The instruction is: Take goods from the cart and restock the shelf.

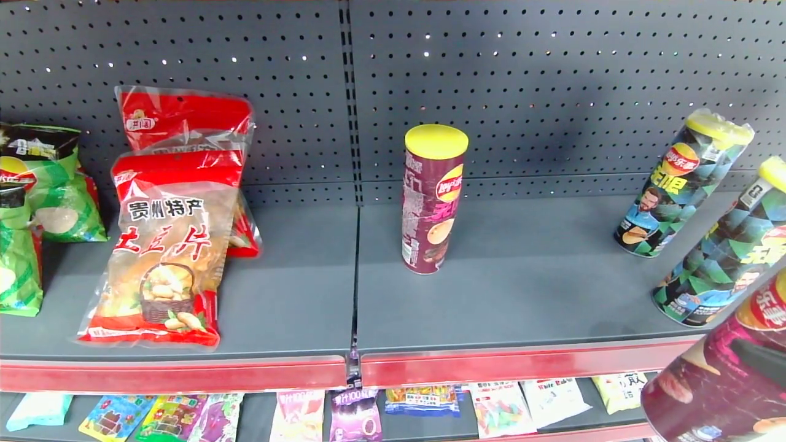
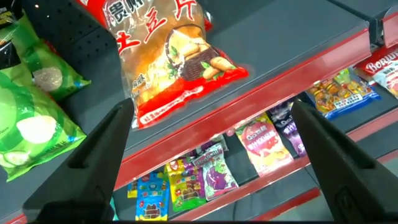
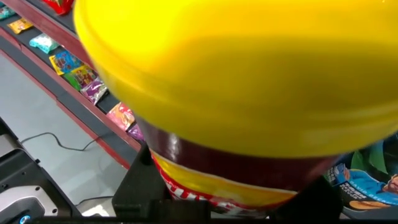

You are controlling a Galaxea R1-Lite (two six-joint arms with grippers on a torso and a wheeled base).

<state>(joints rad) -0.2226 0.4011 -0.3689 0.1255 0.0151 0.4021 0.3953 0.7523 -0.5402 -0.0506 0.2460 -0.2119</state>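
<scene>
You are holding the maroon chip can [image 1: 718,387] at the head frame's lower right, right tool [image 3: 236,193] pinching its body, probably aiming for the shelf [image 1: 522,288] gap beside its standing twin [image 1: 433,199]; left tool [image 2: 211,155] is hanging spread, empty.

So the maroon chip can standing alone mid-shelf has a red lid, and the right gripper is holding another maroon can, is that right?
Not quite. The maroon chip can standing alone on the shelf has a yellow lid, not a red one; the head view shows it. The right gripper is indeed holding a second maroon can.
</scene>
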